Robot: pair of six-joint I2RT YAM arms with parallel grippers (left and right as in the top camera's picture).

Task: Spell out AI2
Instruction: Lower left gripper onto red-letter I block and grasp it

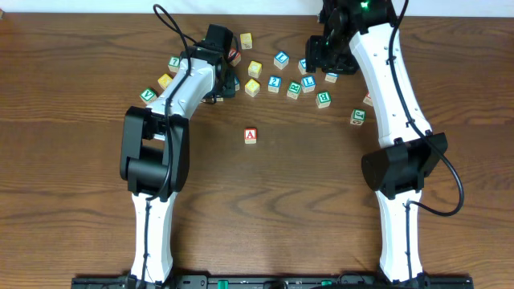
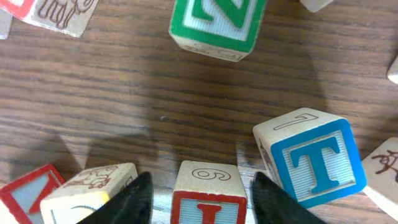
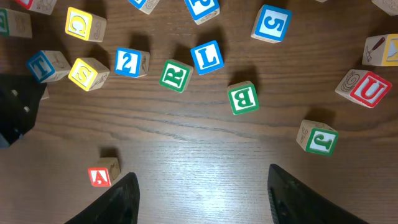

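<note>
The brown wood surface [image 1: 265, 185] had many letter blocks in a bunch at the far side. The A block [image 1: 250, 136] sat alone in the bare middle, well apart from the bunch and nearer the robot.

The left pincer [image 2: 202, 196] was down low in the bunch. It was open, with one finger on each side of the I block [image 2: 208, 199]. The I block was right between the fingers, red letter up, and a thin gap showed on at least one side. It looked like the fingers had not squeezed it yet. I think the next move is to close on it.

The T block [image 2: 317, 165] stood just beside the I block on one side. A block with a brown drawing [image 2: 93, 186] stood just beside it on the other side. The fingers had little room, so they could bump these two. A green block [image 2: 217, 22] lay farther off and was not in the way.

The right pincer [image 3: 202, 199] hung above the surface, partly open, with nothing in it. The 2 block [image 3: 130, 62] lay in the bunch between the two arms, near the R block [image 3: 175, 76] and the L block [image 3: 207, 56]. Only A was in place, so I and 2 were left to do.
</note>
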